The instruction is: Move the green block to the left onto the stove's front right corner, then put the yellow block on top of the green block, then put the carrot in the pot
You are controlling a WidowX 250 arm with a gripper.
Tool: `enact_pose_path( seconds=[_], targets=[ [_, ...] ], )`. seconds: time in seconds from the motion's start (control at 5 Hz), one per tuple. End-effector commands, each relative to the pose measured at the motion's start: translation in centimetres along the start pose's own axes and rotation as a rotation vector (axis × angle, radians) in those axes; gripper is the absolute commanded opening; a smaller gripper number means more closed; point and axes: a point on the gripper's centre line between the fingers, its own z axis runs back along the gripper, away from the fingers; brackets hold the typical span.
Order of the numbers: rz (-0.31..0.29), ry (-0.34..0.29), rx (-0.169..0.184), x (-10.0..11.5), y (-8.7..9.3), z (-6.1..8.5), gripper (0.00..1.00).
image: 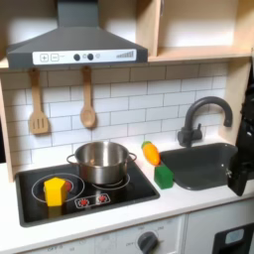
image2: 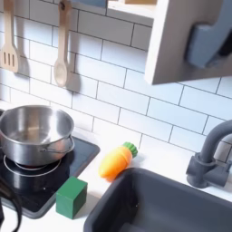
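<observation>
The green block (image: 163, 177) (image2: 71, 197) stands on the white counter in the narrow strip between the stove (image: 30, 203) (image2: 80, 156) and the sink, close to the stove's front right corner. The yellow block (image: 55, 190) sits on the stove's front left burner in the first exterior view. Just behind the green block the carrot (image: 151, 152) (image2: 116, 160) lies on the counter. The steel pot (image: 102, 162) (image2: 34, 134) stands on the back right burner. My gripper (image: 241, 174) is a dark shape at the first exterior view's right edge, over the sink; its fingers are not distinguishable.
The dark sink (image: 203, 169) (image2: 172, 204) with a grey faucet (image: 203, 114) (image2: 213, 154) lies right of the blocks. A wooden spatula (image: 38, 104) and spoon (image: 87, 99) hang on the tiled wall under the range hood (image: 74, 45). A wooden cabinet (image: 198, 30) hangs above.
</observation>
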Motion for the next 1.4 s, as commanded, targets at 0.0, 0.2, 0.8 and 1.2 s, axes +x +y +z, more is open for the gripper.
enact_pose_path(
  seconds=[0.0, 0.2, 0.8, 1.2],
  targets=[
    [0.0, 0.002, 0.0, 0.0, 0.0, 0.0, 1.0],
    [-0.023, -0.035, 0.004, 1.1, 0.4, -1.2, 1.0],
    [0.023, -0.099, 0.013, 5.3, 2.5, -2.9, 1.0],
    [0.102, -0.202, -0.008, 9.3, 4.5, -2.1, 1.0]
  ],
)
